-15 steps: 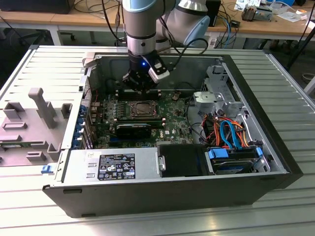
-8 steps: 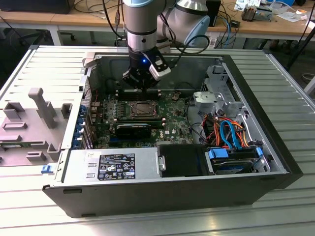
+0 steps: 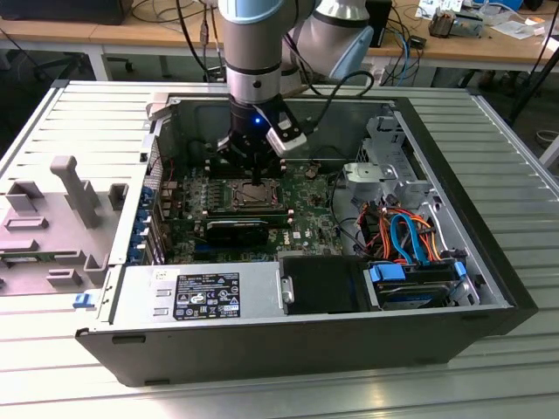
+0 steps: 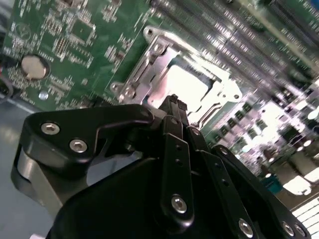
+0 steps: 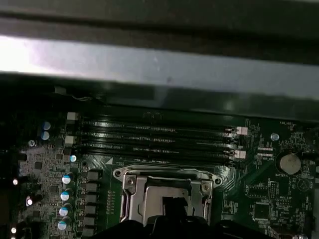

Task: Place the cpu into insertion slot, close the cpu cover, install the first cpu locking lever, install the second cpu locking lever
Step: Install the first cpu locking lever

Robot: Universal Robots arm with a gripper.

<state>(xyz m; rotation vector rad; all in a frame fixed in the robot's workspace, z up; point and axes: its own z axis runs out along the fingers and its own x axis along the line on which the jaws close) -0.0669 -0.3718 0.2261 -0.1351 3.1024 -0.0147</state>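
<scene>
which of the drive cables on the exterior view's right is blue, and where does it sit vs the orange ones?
The flat blue cable arcs down toward the drive bay's blue latch. The orange cables run alongside it; every other lead there is orange, red or black.

You see the gripper [image 3: 254,179] lowered inside the open computer case [image 3: 454,332], its tip right over the insertion slot [image 3: 253,194] on the green circuit board [image 3: 306,223]. A grey power supply [image 3: 201,295] sits along the near edge.
</scene>
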